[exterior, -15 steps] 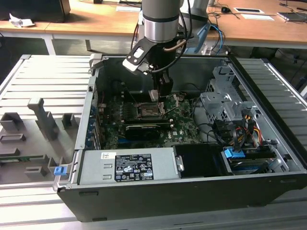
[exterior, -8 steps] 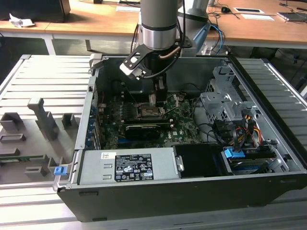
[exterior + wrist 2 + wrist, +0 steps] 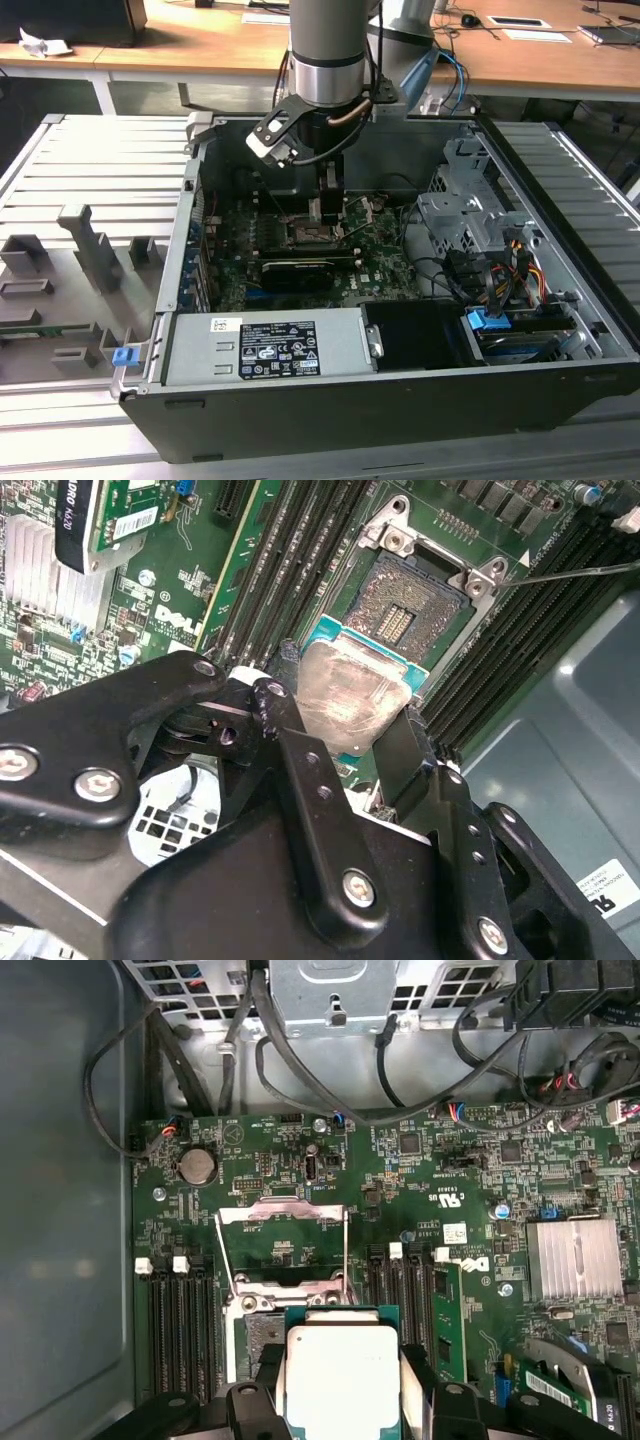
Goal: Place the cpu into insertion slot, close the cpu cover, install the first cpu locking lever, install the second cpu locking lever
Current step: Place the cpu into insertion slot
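jaws: black, clamped on cpu (image 3: 345, 695) edges
cpu: flat square, smudged silver top
insertion slot (image 3: 412, 608): dark, pinned
cpu cover (image 3: 283, 1212): thin metal frame, raised

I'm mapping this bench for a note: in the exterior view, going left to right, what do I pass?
Grey upright fixture blocks → square black insertion slot in the green motherboard → silver perforated metal drive cage → ribbed grey metal panel.

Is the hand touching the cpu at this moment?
Touching. In the second wrist view the hand grips the cpu: its fingers press against two opposite edges, with no gap.
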### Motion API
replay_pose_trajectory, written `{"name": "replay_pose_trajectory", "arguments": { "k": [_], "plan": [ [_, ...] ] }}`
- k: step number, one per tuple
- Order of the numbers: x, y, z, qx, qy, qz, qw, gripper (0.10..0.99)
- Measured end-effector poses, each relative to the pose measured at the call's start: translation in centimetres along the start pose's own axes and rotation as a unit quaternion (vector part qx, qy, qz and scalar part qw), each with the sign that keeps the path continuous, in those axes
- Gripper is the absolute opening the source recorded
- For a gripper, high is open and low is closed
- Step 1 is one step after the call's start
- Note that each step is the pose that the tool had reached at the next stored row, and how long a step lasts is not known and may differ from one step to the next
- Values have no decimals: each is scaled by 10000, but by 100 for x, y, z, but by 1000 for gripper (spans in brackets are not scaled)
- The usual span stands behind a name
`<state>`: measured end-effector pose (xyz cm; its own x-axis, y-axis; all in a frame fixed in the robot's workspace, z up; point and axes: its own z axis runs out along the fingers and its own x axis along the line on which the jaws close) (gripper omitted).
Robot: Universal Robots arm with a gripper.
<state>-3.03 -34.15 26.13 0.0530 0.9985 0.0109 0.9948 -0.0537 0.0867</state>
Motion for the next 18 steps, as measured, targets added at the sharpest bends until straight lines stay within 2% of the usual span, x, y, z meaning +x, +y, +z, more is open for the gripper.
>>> {"name": "replay_pose_trajectory", "arguments": {
  "k": [18],
  "plan": [
    [-1,-28,7,-1,-7,82,10000,541]
  ]
}}
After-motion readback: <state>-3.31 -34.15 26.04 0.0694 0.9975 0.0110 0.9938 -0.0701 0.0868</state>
